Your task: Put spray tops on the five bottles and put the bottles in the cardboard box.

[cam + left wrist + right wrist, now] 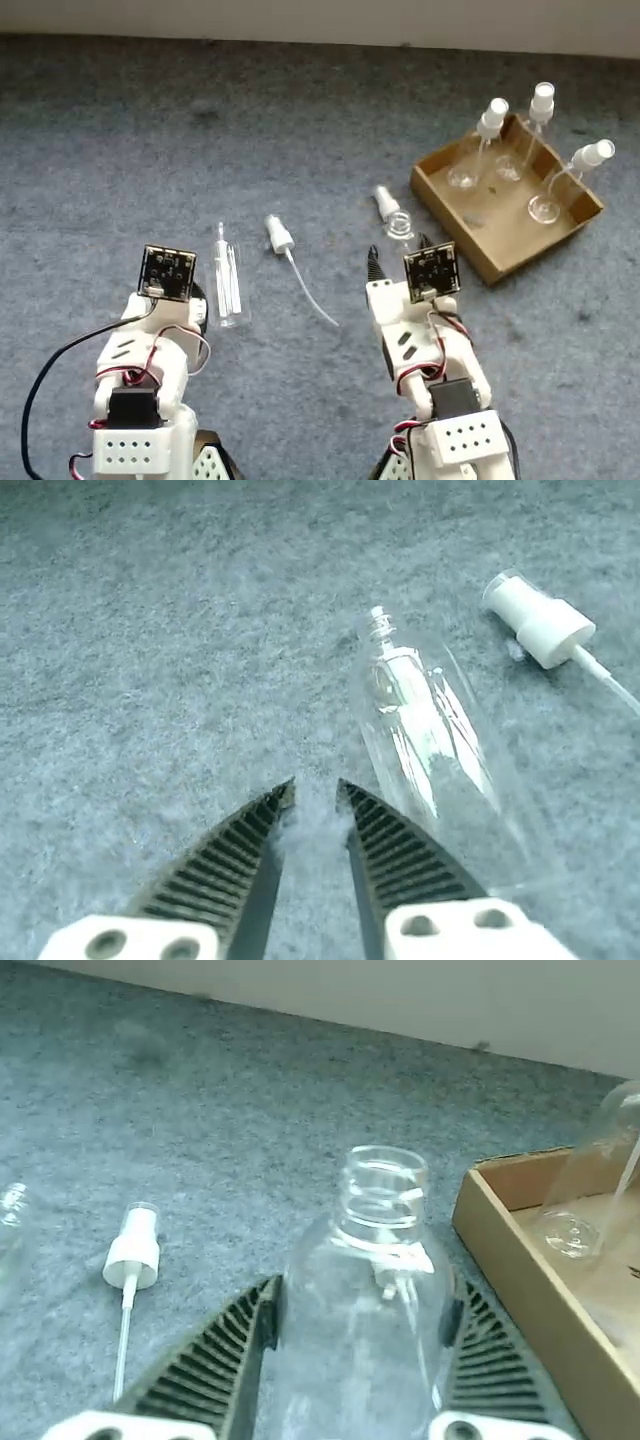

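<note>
An uncapped clear bottle [380, 1190] stands upright between the fingers of my right gripper [362, 1290], which is shut on it; it stands just left of the cardboard box [455, 235]. A second clear bottle [425, 720] lies on its side beside my left gripper [315, 785], whose fingers stand slightly open with only carpet between them. A white spray top with a long tube [278, 235] lies between the two arms. Another spray top [384, 200] sits just beyond the held bottle [400, 228]. Three capped bottles [525, 140] stand in the box.
Grey carpet covers the whole work surface. The box's near wall [500, 1240] rises close to the right of the held bottle. A pale wall runs along the far edge of the carpet.
</note>
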### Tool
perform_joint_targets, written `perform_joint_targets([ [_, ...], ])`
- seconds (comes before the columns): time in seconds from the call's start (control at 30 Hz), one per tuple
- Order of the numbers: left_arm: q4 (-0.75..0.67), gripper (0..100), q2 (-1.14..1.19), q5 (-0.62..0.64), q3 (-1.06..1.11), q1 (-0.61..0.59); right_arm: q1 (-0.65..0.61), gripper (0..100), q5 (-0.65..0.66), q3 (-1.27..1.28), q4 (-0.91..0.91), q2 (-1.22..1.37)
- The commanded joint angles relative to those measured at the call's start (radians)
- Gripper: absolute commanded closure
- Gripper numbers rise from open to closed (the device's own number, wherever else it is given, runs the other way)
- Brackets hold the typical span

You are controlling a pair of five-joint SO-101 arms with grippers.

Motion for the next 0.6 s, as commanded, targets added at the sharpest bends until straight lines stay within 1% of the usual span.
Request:
perform_joint_targets([
  [0.0,0.032,97,0.001,-0.012,-0.088,0.022,0.002,82.2,-0.009,0.019,-0.091,-0.016],
  [0.13,0.135,97,0.002,-0.068,-0.193,0.022,0.001,82.2,-0.015,0.027,-0.104,-0.016],
  [0.2,0.169,97,0.004,-0.071,-0.239,0.025,0.001,82.2,-0.015,0.028,-0.104,-0.016],
  [0.37,0.19,97,0.031,-0.074,-0.331,0.025,-0.015,82.2,-0.018,0.03,-0.102,-0.016],
  [0.43,0.189,97,0.108,-0.075,-0.378,0.025,-0.027,82.2,-0.018,0.053,-0.102,-0.016],
  [0.57,0.181,97,0.351,-0.075,-0.521,0.027,-0.021,82.2,-0.012,0.085,-0.102,-0.016],
])
